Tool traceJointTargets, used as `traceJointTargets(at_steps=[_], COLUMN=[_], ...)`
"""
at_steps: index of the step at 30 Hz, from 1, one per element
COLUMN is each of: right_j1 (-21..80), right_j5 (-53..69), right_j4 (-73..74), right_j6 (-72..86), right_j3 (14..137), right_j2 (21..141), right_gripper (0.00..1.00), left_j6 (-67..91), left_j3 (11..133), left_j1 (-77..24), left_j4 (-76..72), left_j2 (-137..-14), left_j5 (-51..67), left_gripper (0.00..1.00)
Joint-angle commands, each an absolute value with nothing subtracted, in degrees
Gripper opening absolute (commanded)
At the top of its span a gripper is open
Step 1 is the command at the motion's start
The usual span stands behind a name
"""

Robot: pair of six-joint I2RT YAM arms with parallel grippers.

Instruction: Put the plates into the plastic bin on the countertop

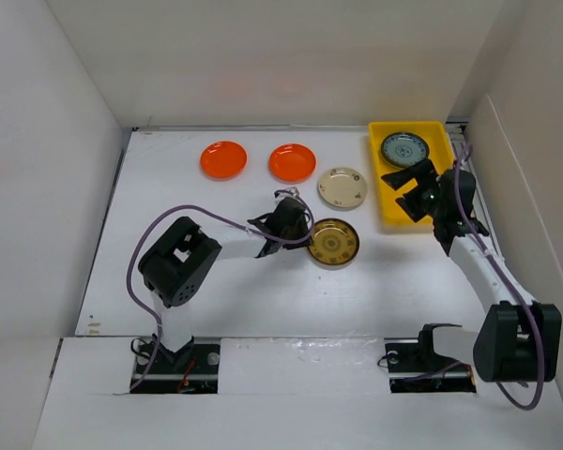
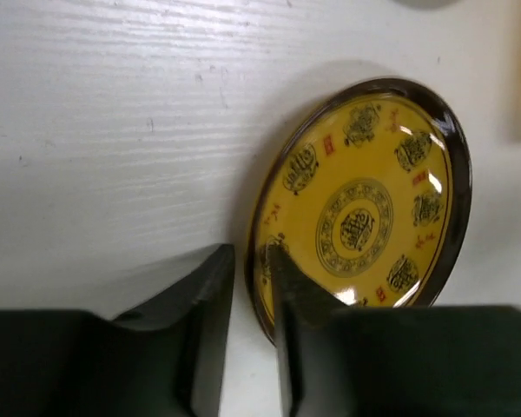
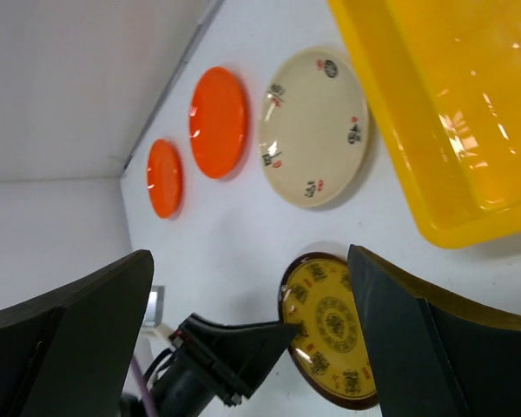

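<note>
Pinching the rim of the brown-gold plate (image 2: 365, 217) near the middle of the counter (image 1: 216, 291), the left pincer (image 2: 250, 261) is nearly closed, one finger inside the dish and one outside. The right pincer (image 1: 415, 183) gapes wide and empty over the yellow bin (image 1: 438, 131) in the far right corner, where the teal-patterned plate (image 1: 404, 149) lies.

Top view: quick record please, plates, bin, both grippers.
in bin: teal-patterned round plate, inside rectangular yellow plastic bin
on white countertop: two orange round plates; cream round plate; brown-gold patterned round plate
left gripper: astride brown-gold plate's rim, narrow gap, grip unclear
right gripper: open, empty, over bin
</note>
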State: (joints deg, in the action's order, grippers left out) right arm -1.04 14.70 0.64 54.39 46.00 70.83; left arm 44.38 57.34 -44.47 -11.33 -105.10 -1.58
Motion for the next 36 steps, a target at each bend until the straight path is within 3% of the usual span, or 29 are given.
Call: traceJointTargets(at_steps=[1, 3, 10, 15, 22, 24, 27, 28, 29, 30, 31, 32, 33, 36], right_j1=[-0.53, 0.00, 5.36, 7.90, 14.14, 14.68, 16.08, 16.61, 16.61, 16.61, 16.61, 16.61, 16.61, 13.90], right_j5=[17.05, 18.88, 30.90, 34.80, 36.56, 37.09, 37.09, 37.09, 37.09, 36.57, 35.43, 34.46, 32.97, 24.72], right_j4=[-3.16, -3.77, -22.65, -35.41, -43.23, -45.52, -47.54, -48.07, -48.08, -48.69, -48.69, -47.82, -46.77, -37.90], right_j6=[52.21, 50.11, 44.47, 47.37, 47.29, 49.13, 50.35, 50.36, 51.14, 52.02, 52.03, 52.90, 53.61, 54.40], right_j3=[43.25, 42.02, 29.02, 24.52, 24.52, 24.52, 25.13, 25.14, 25.14, 25.14, 25.14, 25.66, 26.27, 30.21], right_j2=[66.54, 63.82, 64.86, 69.16, 73.83, 75.58, 77.60, 78.13, 78.13, 78.74, 78.75, 78.75, 77.62, 75.51], right_gripper=[0.99, 0.97, 0.96, 0.93, 0.88, 0.78, 0.43, 0.18, 0.07, 0.00, 0.00, 0.00, 0.00, 0.00], left_j6=[45.97, 46.49, 45.10, 42.46, 40.52, 40.52, 40.52, 40.52, 41.04, 41.04, 41.04, 42.26, 42.80, 44.11], left_j3=[56.60, 56.08, 55.02, 55.55, 59.32, 59.33, 59.33, 59.33, 59.33, 59.33, 59.94, 60.46, 60.99, 61.70], left_j1=[-44.38, -44.38, -44.38, -42.46, -41.75, -41.75, -41.75, -41.75, -41.75, -41.75, -41.75, -41.75, -41.75, -41.75], left_j4=[-8.19, -6.51, 0.78, 1.93, 2.99, 2.47, 1.67, 1.06, 1.05, 1.05, 2.19, 3.50, 6.39, 10.18], left_j2=[-106.52, -105.04, -91.78, -81.85, -78.66, -78.66, -78.14, -78.13, -78.13, -78.13, -78.13, -78.74, -78.75, -78.75], left_j5=[-2.45, -4.73, -10.63, -4.40, 0.87, 2.81, 4.21, 4.22, 4.22, 3.61, 2.39, 0.81, -1.04, -7.28], left_gripper=[0.20, 0.00, 0.00, 0.00, 0.00, 0.00, 0.00, 0.00, 0.00, 0.00, 0.02, 0.22, 0.99, 1.00])
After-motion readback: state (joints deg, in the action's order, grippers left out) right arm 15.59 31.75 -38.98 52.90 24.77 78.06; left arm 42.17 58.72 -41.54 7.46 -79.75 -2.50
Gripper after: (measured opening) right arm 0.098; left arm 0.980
